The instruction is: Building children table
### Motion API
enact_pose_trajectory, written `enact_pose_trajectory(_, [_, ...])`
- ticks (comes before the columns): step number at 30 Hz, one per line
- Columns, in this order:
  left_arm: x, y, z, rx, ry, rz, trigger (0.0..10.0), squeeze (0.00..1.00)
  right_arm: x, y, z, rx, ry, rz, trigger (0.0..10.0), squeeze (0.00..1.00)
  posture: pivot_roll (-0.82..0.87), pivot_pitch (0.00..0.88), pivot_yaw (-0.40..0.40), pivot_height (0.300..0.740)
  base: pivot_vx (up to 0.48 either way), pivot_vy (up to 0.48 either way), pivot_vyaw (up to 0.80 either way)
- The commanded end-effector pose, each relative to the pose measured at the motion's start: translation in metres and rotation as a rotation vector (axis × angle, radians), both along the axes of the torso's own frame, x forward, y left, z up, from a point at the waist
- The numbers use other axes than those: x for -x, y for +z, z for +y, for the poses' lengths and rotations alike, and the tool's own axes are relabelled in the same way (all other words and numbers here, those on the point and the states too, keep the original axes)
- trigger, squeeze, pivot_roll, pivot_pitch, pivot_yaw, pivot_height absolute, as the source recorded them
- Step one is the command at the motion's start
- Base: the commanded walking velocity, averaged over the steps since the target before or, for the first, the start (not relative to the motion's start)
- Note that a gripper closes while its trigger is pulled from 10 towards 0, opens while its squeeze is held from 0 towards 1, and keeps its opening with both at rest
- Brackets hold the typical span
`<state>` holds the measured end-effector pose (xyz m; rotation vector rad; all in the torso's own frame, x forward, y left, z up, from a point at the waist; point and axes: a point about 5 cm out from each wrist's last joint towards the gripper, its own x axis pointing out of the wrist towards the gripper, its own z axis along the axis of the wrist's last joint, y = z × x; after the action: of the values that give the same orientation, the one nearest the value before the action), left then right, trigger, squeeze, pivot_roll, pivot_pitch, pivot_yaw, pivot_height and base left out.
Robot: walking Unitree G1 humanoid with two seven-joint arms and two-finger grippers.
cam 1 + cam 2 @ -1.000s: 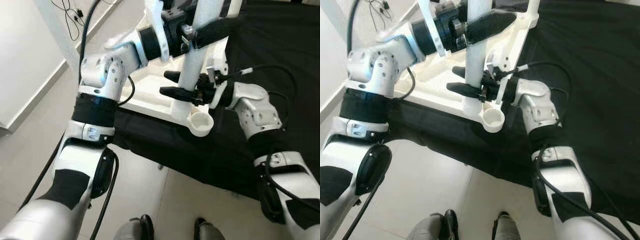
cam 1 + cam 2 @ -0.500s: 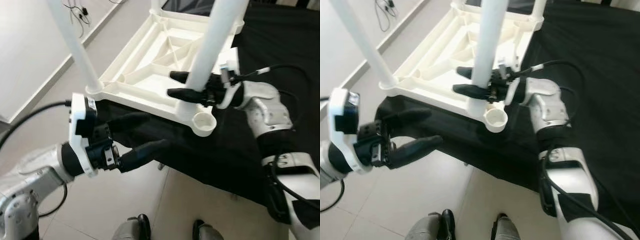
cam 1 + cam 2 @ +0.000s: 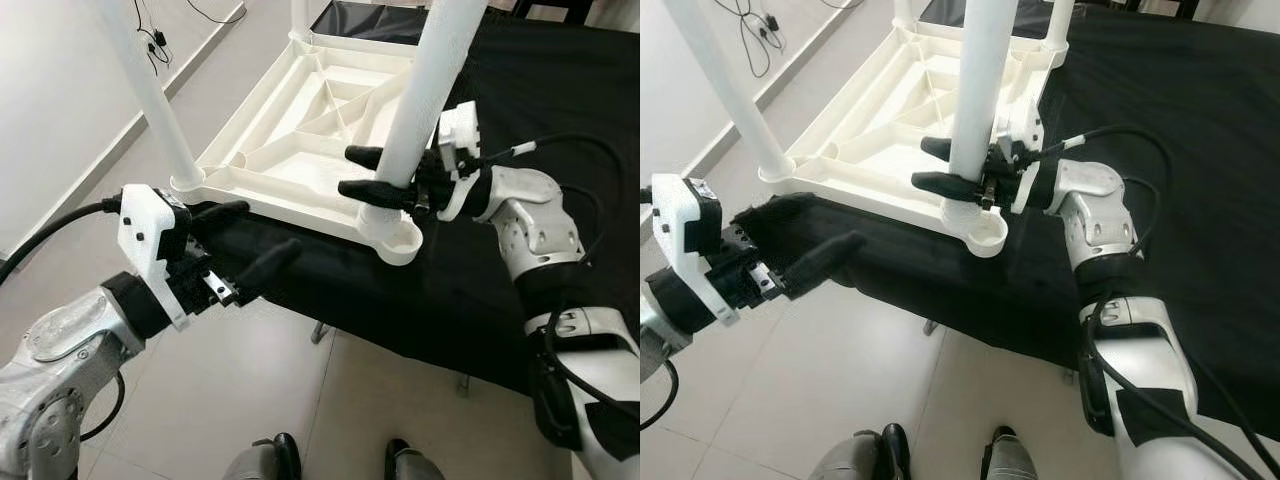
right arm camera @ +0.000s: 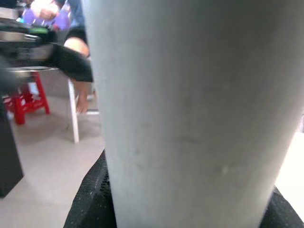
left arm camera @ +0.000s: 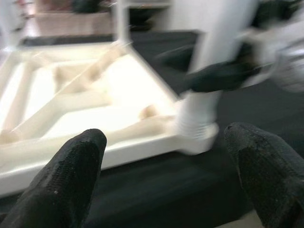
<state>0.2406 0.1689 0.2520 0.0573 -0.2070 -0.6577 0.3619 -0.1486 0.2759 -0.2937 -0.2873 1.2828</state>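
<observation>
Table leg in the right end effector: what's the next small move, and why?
Probably shift the leg over the corner socket with the right end effector, which is clamped low on it. Its foot appears to sit beside the open corner socket of the upturned tabletop. The left end effector hangs open, apart.

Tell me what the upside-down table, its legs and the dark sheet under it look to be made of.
Table top: likely moulded plastic, matte white, going by the cast ribs on its underside.
Leg gripped by the right gripper: smooth white tube, probably plastic too, though painted metal cannot be ruled out.
Sheet: black cloth, matte, draping softly over the edge.
</observation>
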Motion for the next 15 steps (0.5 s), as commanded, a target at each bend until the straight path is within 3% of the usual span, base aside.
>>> enact_pose_trajectory(1, [-0.004, -0.009, 0.006, -0.03, 0.046, 0.013, 10.0, 0.0, 0.001, -0.006, 0.001, 0.017, 0.006, -0.002, 10.0, 0.0, 0.01, 0.236, 0.02, 0.74, 0.0, 0.0, 0.0])
enact_pose_trajectory(4, [-0.025, -0.02, 0.01, -0.009, 0.087, 0.028, 10.0, 0.0, 0.002, -0.007, 0.005, 0.014, 0.016, 0.002, 10.0, 0.0, 0.0, 0.225, 0.018, 0.74, 0.0, 0.0, 0.0])
enact_pose_trajectory(7, [-0.034, -0.019, 0.002, 0.015, 0.057, 0.012, 10.0, 0.0, 0.002, -0.007, 0.006, 0.018, 0.029, 0.001, 10.0, 0.0, 0.0, 0.223, 0.018, 0.74, 0.0, 0.0, 0.0])
enact_pose_trajectory(12, [-0.036, -0.023, -0.016, 0.015, -0.034, 0.002, 10.0, 0.0, 0.003, -0.007, 0.005, 0.027, 0.037, 0.001, 10.0, 0.0, 0.0, 0.224, 0.018, 0.74, 0.0, 0.0, 0.0])
enact_pose_trajectory(15, [-0.026, -0.037, -0.033, -0.018, -0.141, 0.024, 10.0, 0.0, 0.003, -0.007, 0.003, 0.028, 0.043, 0.006, 10.0, 0.0, 0.01, 0.233, 0.017, 0.74, 0.0, 0.0, 0.0])
